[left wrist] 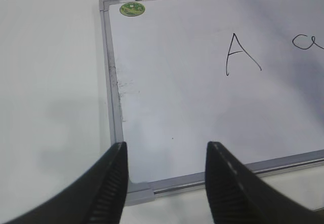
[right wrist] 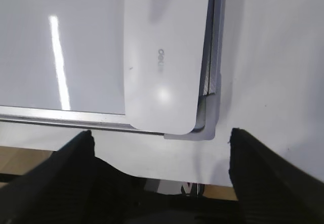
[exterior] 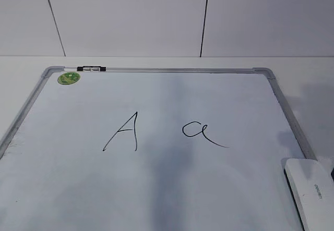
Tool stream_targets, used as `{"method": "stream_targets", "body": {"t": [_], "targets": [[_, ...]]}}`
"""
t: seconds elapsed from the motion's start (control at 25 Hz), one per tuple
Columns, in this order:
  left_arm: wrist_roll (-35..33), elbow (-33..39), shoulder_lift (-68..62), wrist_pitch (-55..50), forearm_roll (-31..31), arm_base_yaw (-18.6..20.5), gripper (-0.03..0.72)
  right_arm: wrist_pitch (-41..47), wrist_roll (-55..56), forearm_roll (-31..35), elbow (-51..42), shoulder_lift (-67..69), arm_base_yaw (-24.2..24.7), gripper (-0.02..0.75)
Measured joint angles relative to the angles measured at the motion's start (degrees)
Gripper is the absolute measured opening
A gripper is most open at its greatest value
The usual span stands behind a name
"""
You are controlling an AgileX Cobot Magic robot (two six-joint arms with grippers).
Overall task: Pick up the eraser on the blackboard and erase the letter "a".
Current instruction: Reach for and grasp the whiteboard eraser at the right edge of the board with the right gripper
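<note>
The blackboard point(exterior: 156, 189) lies flat on the tabletop point(exterior: 308, 69). On it, the capital "A" point(exterior: 122, 132) stands left of the letter "a" point(exterior: 201, 132). The eraser point(exterior: 311, 192) rests on the board's near right corner. A hanging clip is fixed on the far frame edge, just beside a sticker point(exterior: 69, 77) in the far left corner.

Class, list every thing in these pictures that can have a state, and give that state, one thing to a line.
eraser: lying flat at the board's near right corner, not gripped
letter "a": whole, not erased
capital "A": whole, not erased
hanging clip: fixed on the far frame
blackboard: flat on the table
left gripper: open, empty
right gripper: open, empty, short of the eraser
</note>
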State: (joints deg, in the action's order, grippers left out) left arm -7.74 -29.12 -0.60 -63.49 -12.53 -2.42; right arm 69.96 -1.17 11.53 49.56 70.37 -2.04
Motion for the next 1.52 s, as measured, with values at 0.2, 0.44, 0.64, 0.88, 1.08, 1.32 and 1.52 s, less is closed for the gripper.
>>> {"method": "stream_targets", "body": {"t": [0.2, 0.44, 0.64, 0.88, 1.08, 1.32, 1.52], "targets": [[0.0, 0.0, 0.0, 0.0, 0.0, 0.0, 0.37, 0.0, 0.0, -2.2, -4.5, 1.8, 0.0, 0.654], [0.0, 0.0, 0.0, 0.0, 0.0, 0.0, 0.371, -0.4, 0.0, -5.2, -5.2, 2.0, 0.0, 0.573], [0.0, 0.0, 0.0, 0.0, -0.2, 0.0, 0.371, -0.4, 0.0, -4.9, -5.2, 2.0, 0.0, 0.601], [0.0, 0.0, 0.0, 0.0, -0.3, 0.0, 0.371, -0.4, -0.9, -3.0, -5.2, 2.0, 0.0, 0.662], [0.0, 0.0, 0.0, 0.0, -0.6, 0.0, 0.371, -1.7, -1.5, -2.6, -5.2, 2.1, 0.0, 0.666], [0.0, 0.0, 0.0, 0.0, -0.7, 0.0, 0.37, -5.0, -1.6, 0.4, -5.2, 2.2, -0.8, 0.661], [0.0, 0.0, 0.0, 0.0, -0.8, 0.0, 0.371, -6.6, 0.0, -0.1, -5.2, 4.0, -5.6, 0.65]]}}
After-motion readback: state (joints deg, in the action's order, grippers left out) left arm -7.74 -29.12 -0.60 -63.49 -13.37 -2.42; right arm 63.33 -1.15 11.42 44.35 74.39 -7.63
